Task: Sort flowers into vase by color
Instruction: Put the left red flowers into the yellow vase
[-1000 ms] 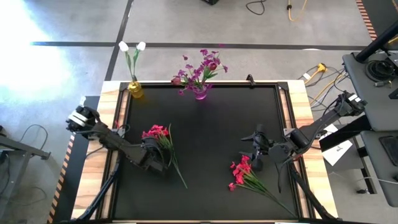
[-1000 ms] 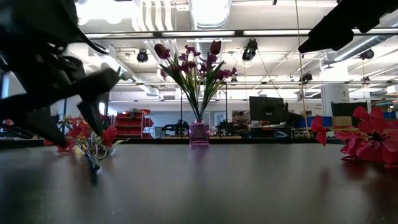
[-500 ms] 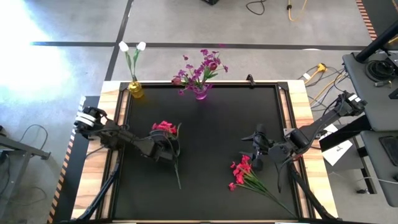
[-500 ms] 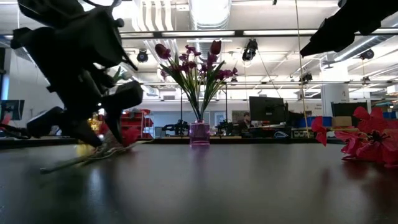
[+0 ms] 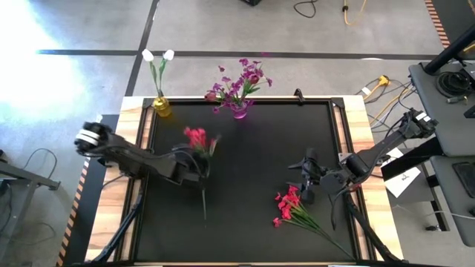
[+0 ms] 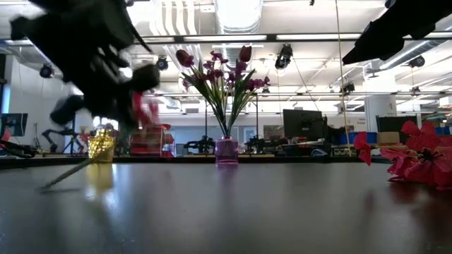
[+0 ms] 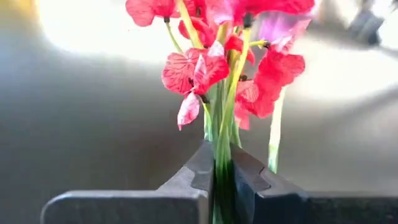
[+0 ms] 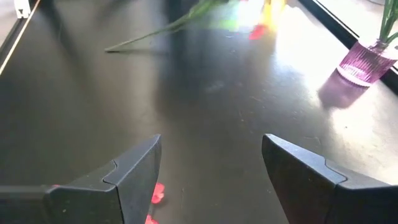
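Observation:
A red-pink flower spray (image 5: 197, 138) on green stems is in my left gripper (image 5: 199, 169), which is shut on it at the table's left middle; its blooms (image 7: 214, 62) fill the left wrist view. My right gripper (image 5: 297, 180) stands open at the right, just beyond a second red-pink spray (image 5: 291, 209) lying flat on the black mat. A purple vase (image 5: 239, 112) at the far edge holds purple flowers (image 5: 242, 78). At the far left, a yellow vase (image 5: 162, 108) holds white blooms (image 5: 157, 55). My left gripper pinches the bundled green stems (image 7: 222, 177) between its two fingers, nearer the blooms than the stems' free end. The spray is tilted, blooms raised toward the far edge, while the thin stem end (image 5: 204, 213) trails low toward the near edge.
The wooden table rim (image 5: 130, 148) frames the black mat. Open mat lies between the two arms and in front of the vases. In the right wrist view, the purple vase (image 8: 360, 62) stands beyond my open fingers, with red petals (image 8: 155, 194) below them.
My left gripper has shut on the red-pink spray's stems, risen, and gone toward the far edge. The spray has come up off the mat. Its blooms are now higher and farther back, and its stem has swung to point at the near edge.

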{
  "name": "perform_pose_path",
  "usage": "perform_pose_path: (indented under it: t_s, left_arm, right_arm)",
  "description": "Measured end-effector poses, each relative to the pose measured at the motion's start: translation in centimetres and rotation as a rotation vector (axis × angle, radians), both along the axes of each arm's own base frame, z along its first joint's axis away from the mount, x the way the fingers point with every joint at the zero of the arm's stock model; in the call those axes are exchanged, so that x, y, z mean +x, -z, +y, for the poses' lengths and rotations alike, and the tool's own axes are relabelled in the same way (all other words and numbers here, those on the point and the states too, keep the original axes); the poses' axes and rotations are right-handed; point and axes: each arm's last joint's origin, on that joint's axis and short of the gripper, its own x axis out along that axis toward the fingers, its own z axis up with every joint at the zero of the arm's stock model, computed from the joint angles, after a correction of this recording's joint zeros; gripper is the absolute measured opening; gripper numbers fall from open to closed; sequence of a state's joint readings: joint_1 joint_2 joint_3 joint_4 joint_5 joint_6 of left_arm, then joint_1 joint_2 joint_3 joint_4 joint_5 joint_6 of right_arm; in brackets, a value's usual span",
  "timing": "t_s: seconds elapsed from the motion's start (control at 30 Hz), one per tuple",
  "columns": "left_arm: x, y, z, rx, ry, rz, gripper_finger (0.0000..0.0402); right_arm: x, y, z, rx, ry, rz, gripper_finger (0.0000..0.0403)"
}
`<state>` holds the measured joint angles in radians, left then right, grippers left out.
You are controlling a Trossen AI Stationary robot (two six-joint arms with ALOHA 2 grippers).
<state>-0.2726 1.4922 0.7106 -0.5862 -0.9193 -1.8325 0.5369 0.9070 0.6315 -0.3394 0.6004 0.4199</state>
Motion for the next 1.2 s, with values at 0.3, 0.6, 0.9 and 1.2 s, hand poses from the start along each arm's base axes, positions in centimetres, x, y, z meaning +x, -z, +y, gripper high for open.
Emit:
perform_pose_path:
  t_s: [0.3, 0.6, 0.9, 1.2]
  left_arm:
    - [-3.8, -7.2, 3.1, 0.659, -0.154, -0.018, 0.0002]
    - [-6.1, -8.7, 11.4, 0.665, -0.535, 0.285, 0.0001]
    - [-8.0, -14.6, 16.8, 0.613, -0.795, 0.477, 0.0]
    - [-8.8, -22.5, 20.5, 0.591, -0.976, 0.479, 0.0]
  right_arm:
    - [0.1, -0.1, 0.0, -0.002, -0.007, -0.011, 0.027]
    - [0.2, -0.2, 0.1, -0.01, -0.013, -0.022, 0.027]
    - [0.2, -0.3, 0.0, -0.084, -0.001, -0.036, 0.027]
    - [0.3, -0.6, -0.1, -0.135, 0.022, -0.062, 0.027]
